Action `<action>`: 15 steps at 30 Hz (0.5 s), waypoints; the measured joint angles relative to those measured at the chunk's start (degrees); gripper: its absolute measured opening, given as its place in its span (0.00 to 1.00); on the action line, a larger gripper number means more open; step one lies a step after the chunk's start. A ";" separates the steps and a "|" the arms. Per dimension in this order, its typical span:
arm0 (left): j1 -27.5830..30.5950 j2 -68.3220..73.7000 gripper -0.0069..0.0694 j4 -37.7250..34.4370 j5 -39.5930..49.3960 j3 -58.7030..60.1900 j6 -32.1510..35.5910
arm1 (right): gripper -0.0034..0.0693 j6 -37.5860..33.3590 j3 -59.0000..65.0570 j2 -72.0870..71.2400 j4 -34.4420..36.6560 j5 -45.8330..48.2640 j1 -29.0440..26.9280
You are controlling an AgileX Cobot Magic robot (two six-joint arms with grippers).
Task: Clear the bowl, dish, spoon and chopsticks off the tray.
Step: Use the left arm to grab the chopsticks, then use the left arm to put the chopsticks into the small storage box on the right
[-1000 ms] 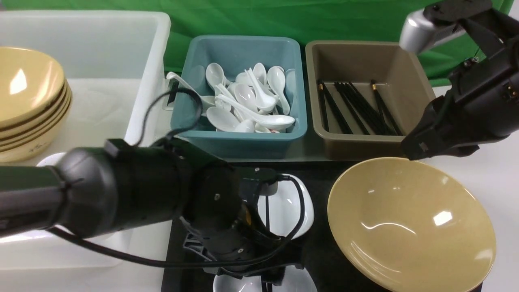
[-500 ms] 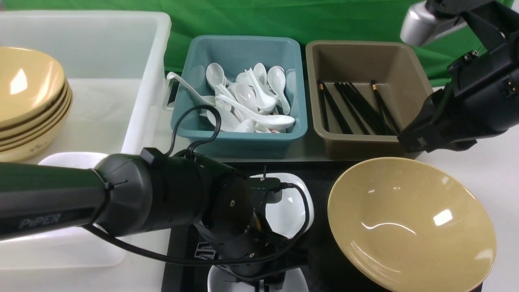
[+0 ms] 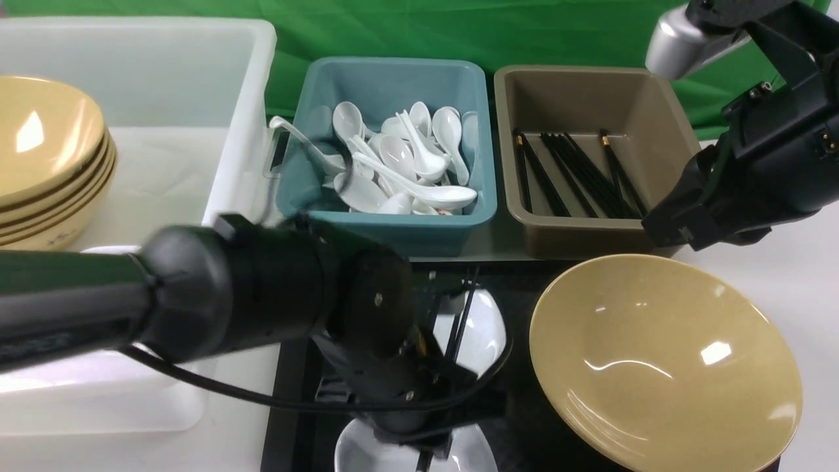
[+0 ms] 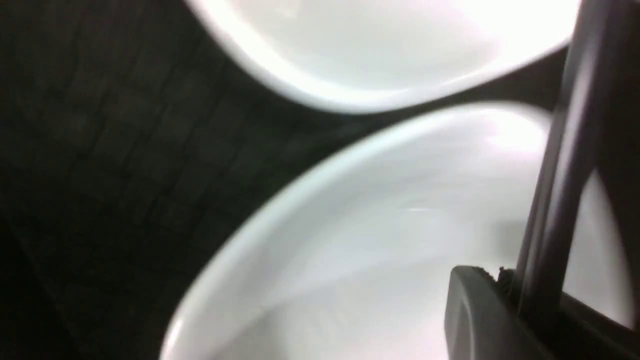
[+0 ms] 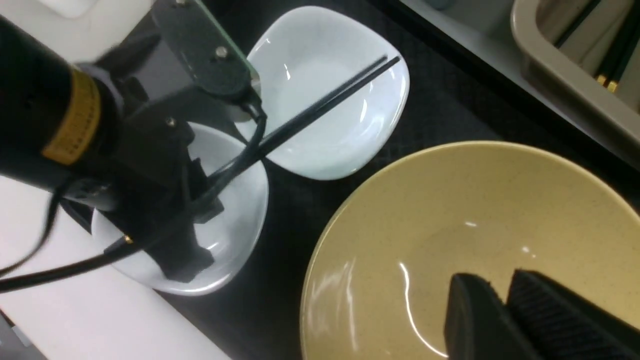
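Chopsticks [image 5: 320,107] are pinched in your left pincer [image 5: 200,202], slanting over the far white dish [image 5: 345,135] at lower centre of the front view. Lift them clear of the tray [image 3: 518,393], then carry them level to the brown tub [image 3: 593,242] at upper right. Your right pincer [image 5: 505,310], slightly open and empty, hangs over the bowl [image 3: 665,360].
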 joint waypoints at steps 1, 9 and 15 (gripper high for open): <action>0.00 -1.25 0.11 0.20 1.33 -0.74 0.05 | 0.19 -0.28 0.00 0.00 0.00 0.00 0.00; 0.00 -2.83 0.11 1.20 10.17 -5.98 1.34 | 0.20 -1.40 0.00 0.00 0.00 0.00 0.00; 0.06 -2.68 0.11 2.24 11.93 -15.01 3.28 | 0.20 -1.40 0.00 -0.05 0.00 0.00 0.00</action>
